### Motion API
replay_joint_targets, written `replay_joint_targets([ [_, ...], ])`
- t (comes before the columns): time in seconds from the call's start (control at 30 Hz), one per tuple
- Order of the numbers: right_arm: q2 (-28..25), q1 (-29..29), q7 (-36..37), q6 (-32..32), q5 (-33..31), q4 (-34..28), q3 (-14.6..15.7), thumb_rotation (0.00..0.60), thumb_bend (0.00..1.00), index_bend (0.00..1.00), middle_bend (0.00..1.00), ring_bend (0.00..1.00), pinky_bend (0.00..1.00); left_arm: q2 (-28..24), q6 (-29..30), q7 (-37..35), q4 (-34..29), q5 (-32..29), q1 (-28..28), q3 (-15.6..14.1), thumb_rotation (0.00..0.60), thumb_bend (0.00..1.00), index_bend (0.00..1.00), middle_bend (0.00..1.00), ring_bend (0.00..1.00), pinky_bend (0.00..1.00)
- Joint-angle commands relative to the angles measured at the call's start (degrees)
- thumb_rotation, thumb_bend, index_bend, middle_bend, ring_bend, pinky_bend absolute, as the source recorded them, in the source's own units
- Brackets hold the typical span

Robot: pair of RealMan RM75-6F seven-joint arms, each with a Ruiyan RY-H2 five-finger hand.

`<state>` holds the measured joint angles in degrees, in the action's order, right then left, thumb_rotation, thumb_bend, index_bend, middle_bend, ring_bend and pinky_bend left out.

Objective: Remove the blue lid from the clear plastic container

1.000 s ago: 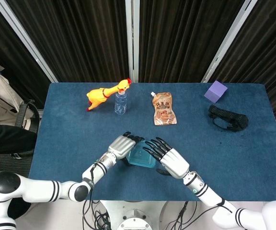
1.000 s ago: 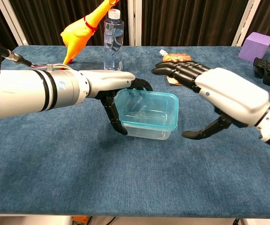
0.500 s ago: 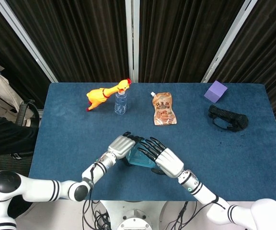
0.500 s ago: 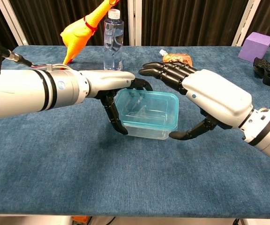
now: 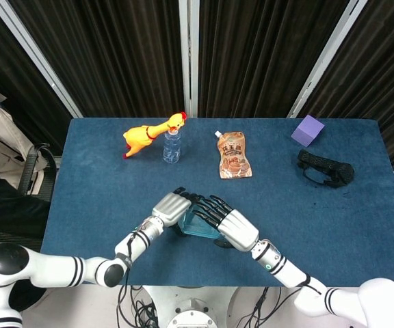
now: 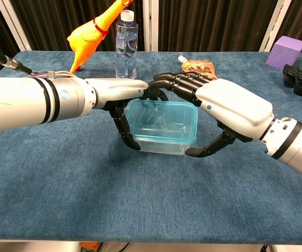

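the blue lid (image 6: 164, 118) is not off yet, it sits flat on top of the clear plastic container (image 6: 164, 140), and the box stands on the blue table (image 6: 88, 199) near my edge, right between my two hands. my left hand (image 6: 120, 94) is on the left side of the box, with the dark fingers (image 6: 126, 131) curled down along its wall and some reaching over the far edge, so i think it holds the box in place (i cannot tell how hard it pushes). my right hand (image 6: 229, 110) is spread wide over the right side, its long fingers (image 6: 174, 83) stretched above the far rim of the lid and its thumb down low by the near right corner, close to the box or just touching it, i cannot tell which. it has not got hold of the lid as far as i can see. so all the real work is left: catch the lid edge, pull it up, and take it away. as for writing, the brown snack pouch (image 5: 234, 157) far back has some print on it, but it is too small for me to read, and the water bottle (image 6: 126, 44) shows no label i can read
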<state>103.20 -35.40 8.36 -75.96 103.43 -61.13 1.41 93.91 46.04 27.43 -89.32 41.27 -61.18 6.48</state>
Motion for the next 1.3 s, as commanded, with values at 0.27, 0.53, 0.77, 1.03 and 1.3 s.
replay_joint_targets([
  [0.27,0.2,-0.8,-0.2,0.2,-0.6,-0.4,-0.5,0.6,0.04,0.0,0.0,0.0,0.0,0.4,2.0,2.0,0.0,0.4,-0.3,-0.7,0.6,0.0,0.25,0.34,0.2,0.1],
  [0.53,0.3,-1.0,-1.3,-0.5,-1.0,-0.7,-1.1,0.6,0.05,0.0,0.0,0.0,0.0,0.4,2.7,3.0,-0.1,0.0,-0.4,-1.1,0.6,0.0,0.25,0.33,0.2,0.1],
  [0.77,0.3,-0.9,-1.8,-1.4,-1.3,-1.0,-1.4,0.6,0.11,0.0,0.01,0.0,0.0,0.5,3.2,3.7,-0.2,0.1,-0.3,-1.3,0.6,0.0,0.25,0.33,0.2,0.1],
  [1.03,-0.6,-0.9,-2.5,-1.2,-1.9,-2.9,-1.6,0.6,0.15,0.0,0.04,0.0,0.0,1.0,4.0,4.7,0.3,0.0,-0.2,-1.5,0.6,0.0,0.25,0.33,0.2,0.1],
  [1.3,-1.3,-0.8,-3.0,-0.8,-2.8,-4.5,-2.0,0.6,0.15,0.0,0.05,0.0,0.0,1.9,4.3,5.7,1.0,-0.2,-0.2,-1.6,0.6,0.0,0.25,0.33,0.2,0.1],
])
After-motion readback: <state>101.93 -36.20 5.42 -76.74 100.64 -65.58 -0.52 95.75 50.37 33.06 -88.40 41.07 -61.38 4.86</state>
